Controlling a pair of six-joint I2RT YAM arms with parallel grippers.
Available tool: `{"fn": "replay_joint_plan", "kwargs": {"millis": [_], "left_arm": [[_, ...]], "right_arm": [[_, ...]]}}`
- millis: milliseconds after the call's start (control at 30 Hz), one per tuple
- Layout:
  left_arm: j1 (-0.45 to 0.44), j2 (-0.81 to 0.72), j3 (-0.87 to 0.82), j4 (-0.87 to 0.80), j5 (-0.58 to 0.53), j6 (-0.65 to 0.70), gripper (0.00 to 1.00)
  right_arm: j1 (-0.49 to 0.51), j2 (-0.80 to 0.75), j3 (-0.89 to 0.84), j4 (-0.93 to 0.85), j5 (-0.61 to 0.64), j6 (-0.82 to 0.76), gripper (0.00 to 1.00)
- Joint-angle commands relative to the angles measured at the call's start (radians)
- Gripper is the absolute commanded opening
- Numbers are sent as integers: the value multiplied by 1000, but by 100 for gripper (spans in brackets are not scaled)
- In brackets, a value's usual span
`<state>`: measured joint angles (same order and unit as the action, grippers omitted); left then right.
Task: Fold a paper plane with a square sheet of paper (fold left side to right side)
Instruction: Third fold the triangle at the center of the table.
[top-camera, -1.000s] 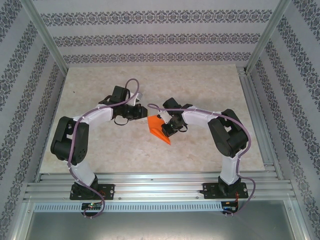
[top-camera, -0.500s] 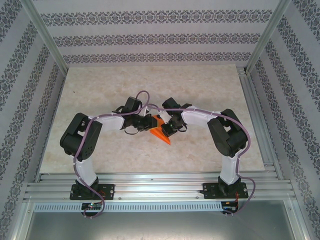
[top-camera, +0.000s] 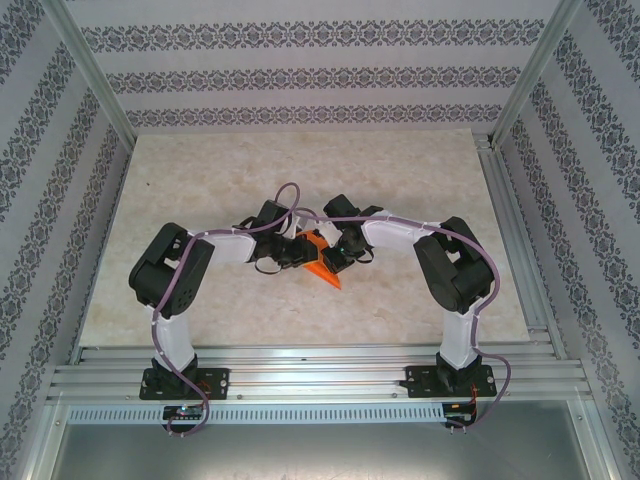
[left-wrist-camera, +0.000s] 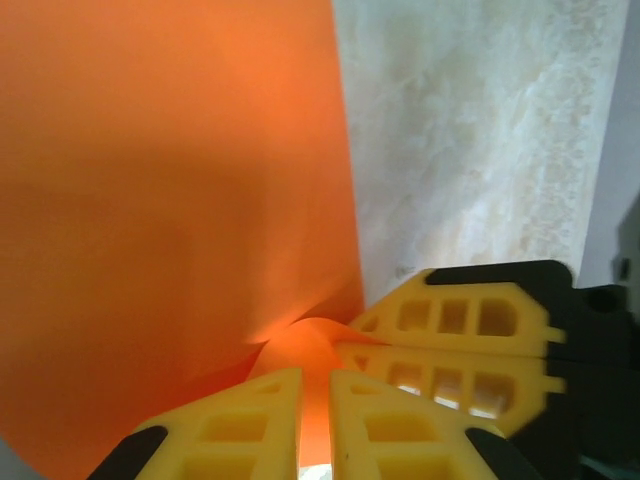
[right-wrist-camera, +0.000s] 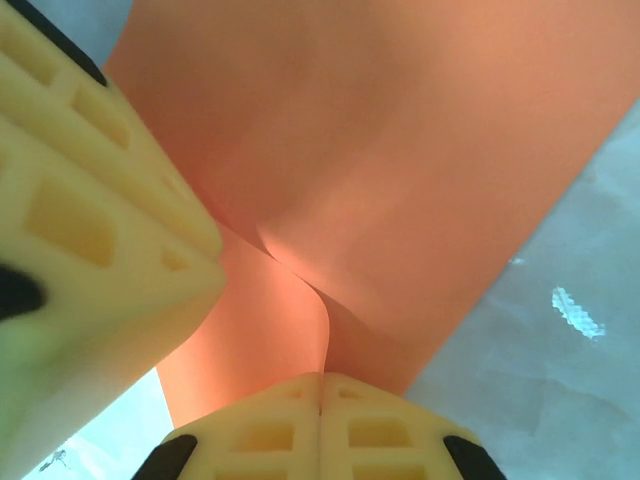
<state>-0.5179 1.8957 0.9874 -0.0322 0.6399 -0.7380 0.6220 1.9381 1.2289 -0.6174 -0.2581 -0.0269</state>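
Midway across the pale marbled table (top-camera: 200, 180), my two arms meet over the orange paper (top-camera: 326, 272). From above it shows as a creased, pointed wedge with its tip aimed toward the near edge. My left gripper (top-camera: 298, 250) comes at it from the left and my right gripper (top-camera: 337, 252) from the right, the two close together at the paper's far end.

Seen from my left wrist, the yellow fingers (left-wrist-camera: 230, 420) are drawn almost together, with a thin strip of orange showing in the slit between them. The paper sits loosely there, and it puckers into a small curl at the tips. Beyond that it spreads away as a broad plain orange face. My right gripper's yellow fingers sit just beside mine on the right.

Seen from my right wrist, the fingers (right-wrist-camera: 260, 435) are pressed tight, and a curled edge of the paper runs straight into their seam. They are clamped on it. One finger of my left gripper lies against the paper at the upper left, and the marbled surface shows past the paper's right edge.
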Motion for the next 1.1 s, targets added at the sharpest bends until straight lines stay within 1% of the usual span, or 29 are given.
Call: {"fn": "replay_joint_plan", "kwargs": {"millis": [0, 133, 400, 533, 567, 600, 700, 767, 833, 933, 1000, 1067], "left_arm": [[-10, 25, 19, -49, -31, 38, 16], [-10, 28, 16, -86, -57, 59, 16], [-9, 43, 3, -97, -79, 73, 16], [-13, 62, -6, -99, -95, 78, 16], [-17, 67, -9, -101, -99, 81, 15], [-18, 71, -10, -104, -104, 83, 15], [-27, 82, -14, -114, -118, 89, 15], [-28, 86, -16, -122, -127, 93, 15], [-31, 85, -15, -130, -134, 96, 15], [-35, 85, -10, -141, -140, 102, 15], [-37, 85, -2, -151, -144, 105, 15], [-41, 83, 2, -156, -148, 107, 15]], "right_arm": [[25, 48, -9, -36, 33, -15, 0], [24, 49, -7, -39, 37, -16, 0], [20, 52, -4, -42, 37, -12, 0], [12, 24, -9, -31, 10, 10, 0], [9, 11, -9, -27, 2, 20, 0], [0, -8, -12, -23, -5, 36, 3], [-31, -85, -35, 2, -20, 93, 18], [-56, -142, -62, 13, -19, 129, 23], [-79, -194, -87, 8, -13, 157, 24], [-87, -257, -119, 8, -26, 201, 23], [-83, -298, -161, 55, -81, 258, 21], [-70, -335, -214, 145, -148, 353, 17]]}}
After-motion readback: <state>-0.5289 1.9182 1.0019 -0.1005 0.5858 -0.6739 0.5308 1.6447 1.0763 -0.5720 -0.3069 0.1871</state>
